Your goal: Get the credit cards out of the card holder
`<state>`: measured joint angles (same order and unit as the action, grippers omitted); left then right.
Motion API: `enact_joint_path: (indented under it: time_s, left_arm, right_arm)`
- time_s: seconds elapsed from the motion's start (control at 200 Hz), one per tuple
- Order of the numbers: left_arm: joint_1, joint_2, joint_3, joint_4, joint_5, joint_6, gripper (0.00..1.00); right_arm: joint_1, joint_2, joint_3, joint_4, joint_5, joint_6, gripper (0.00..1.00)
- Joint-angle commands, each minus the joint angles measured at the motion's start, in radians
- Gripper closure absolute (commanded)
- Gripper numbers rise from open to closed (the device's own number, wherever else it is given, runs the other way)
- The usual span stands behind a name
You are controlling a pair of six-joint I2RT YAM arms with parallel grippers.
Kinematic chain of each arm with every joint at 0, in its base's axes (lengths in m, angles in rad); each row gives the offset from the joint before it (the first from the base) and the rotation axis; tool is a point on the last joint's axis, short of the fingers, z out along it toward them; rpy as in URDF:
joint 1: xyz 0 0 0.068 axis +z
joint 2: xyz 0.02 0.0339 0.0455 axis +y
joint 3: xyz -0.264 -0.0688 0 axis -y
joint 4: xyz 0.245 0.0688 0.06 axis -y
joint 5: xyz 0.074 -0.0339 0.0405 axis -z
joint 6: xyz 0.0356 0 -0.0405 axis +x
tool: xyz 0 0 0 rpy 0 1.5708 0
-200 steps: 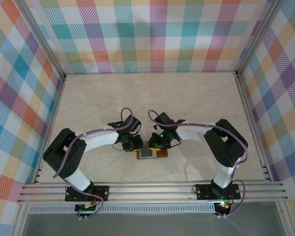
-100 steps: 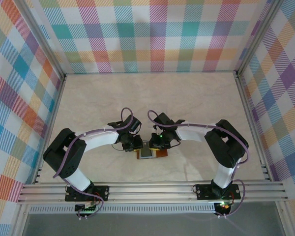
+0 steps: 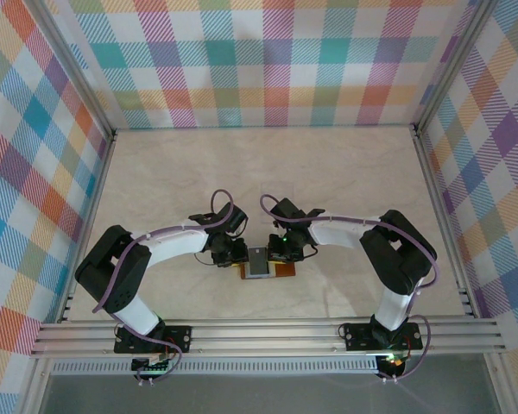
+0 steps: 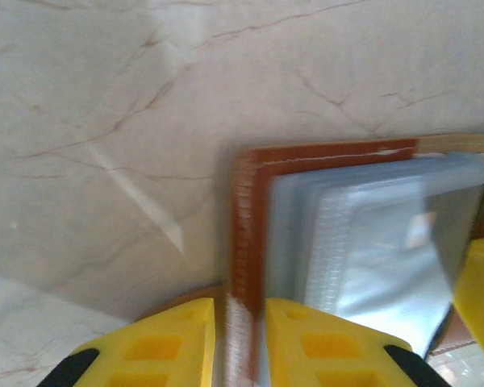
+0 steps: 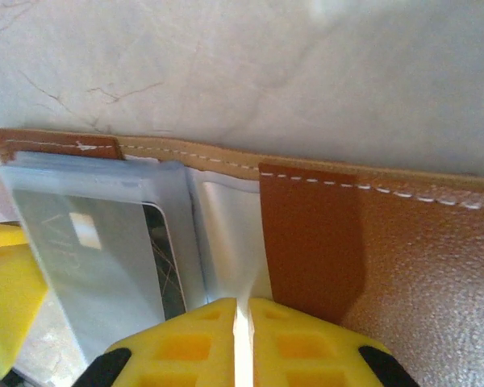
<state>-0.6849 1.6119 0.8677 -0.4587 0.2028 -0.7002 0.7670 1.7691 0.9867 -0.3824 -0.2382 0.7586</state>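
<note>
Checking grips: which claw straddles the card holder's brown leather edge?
The left claw: the card holder's brown rim runs between its fingers. The right claw nips a pale inner sleeve.

This is a robot test cell in a lab, not a lived-in room. Two white-and-black robot arms [image 3: 168,246] are bolted by their bases to aluminium rails [image 3: 268,332] along the near edge of a pale marble-patterned table [image 3: 268,172], with cables looping over their joints. The table is boxed in on three sides by flat panels [image 3: 268,60] printed in a bright multicoloured plaid, and these are held in slotted metal posts [image 3: 78,78], like a staged backdrop.
</note>
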Motion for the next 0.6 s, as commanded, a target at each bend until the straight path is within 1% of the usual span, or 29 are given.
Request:
enact_joint_path:
  time_s: [0.0, 0.15, 0.215, 0.345, 0.495, 0.595]
  left_arm:
    - [-0.005, -0.024, -0.006, -0.05, -0.022, 0.01, 0.76]
    - [-0.004, -0.005, -0.013, -0.041, -0.017, 0.01, 0.76]
    - [-0.004, -0.004, -0.018, -0.038, -0.017, 0.01, 0.76]
    - [-0.005, -0.016, -0.018, -0.04, -0.022, 0.006, 0.78]
    - [-0.005, -0.07, -0.012, -0.039, -0.026, -0.01, 0.79]
    - [-0.005, -0.099, -0.019, -0.004, 0.004, -0.03, 0.8]
  right_arm:
    - [-0.002, -0.021, -0.019, -0.049, 0.031, -0.007, 0.86]
    - [-0.003, -0.056, -0.035, -0.011, 0.004, -0.003, 0.78]
    - [-0.003, -0.073, -0.039, -0.001, 0.003, -0.004, 0.77]
    - [-0.005, -0.086, -0.038, 0.026, -0.035, -0.01, 0.75]
    - [-0.005, -0.09, -0.04, 0.047, -0.059, -0.004, 0.74]
    - [-0.009, -0.088, -0.044, 0.054, -0.065, -0.004, 0.75]
